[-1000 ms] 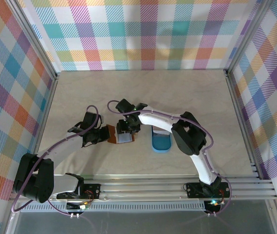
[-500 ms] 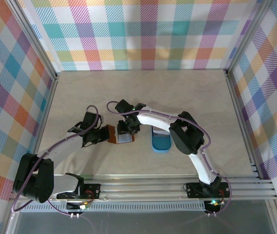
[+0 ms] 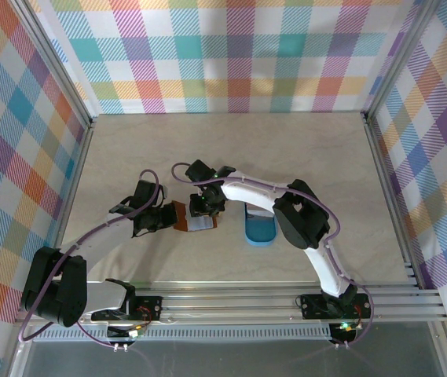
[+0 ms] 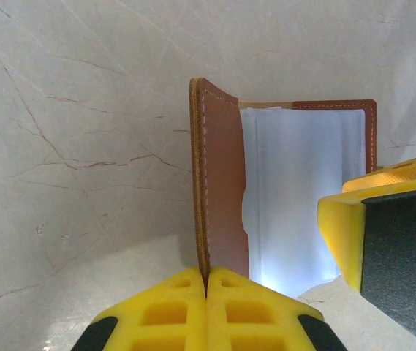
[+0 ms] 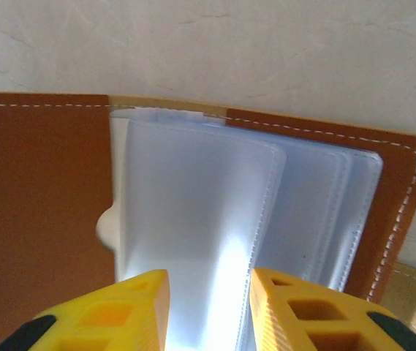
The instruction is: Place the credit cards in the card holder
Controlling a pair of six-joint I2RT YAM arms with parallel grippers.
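The small reddish-brown leather card holder (image 4: 222, 190) is lying open on the pale table (image 4: 83, 146), between my hands. My left hand (image 4: 207, 281) is pinching its raised flap. My right hand (image 5: 209, 281), half open and gripping nothing I can see, is hovering just above the clear plastic sleeves (image 5: 193, 219).

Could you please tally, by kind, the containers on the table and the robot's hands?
Wallet: 1
Tray: 1
Hands: 2 (left hand, right hand)
Total: 4
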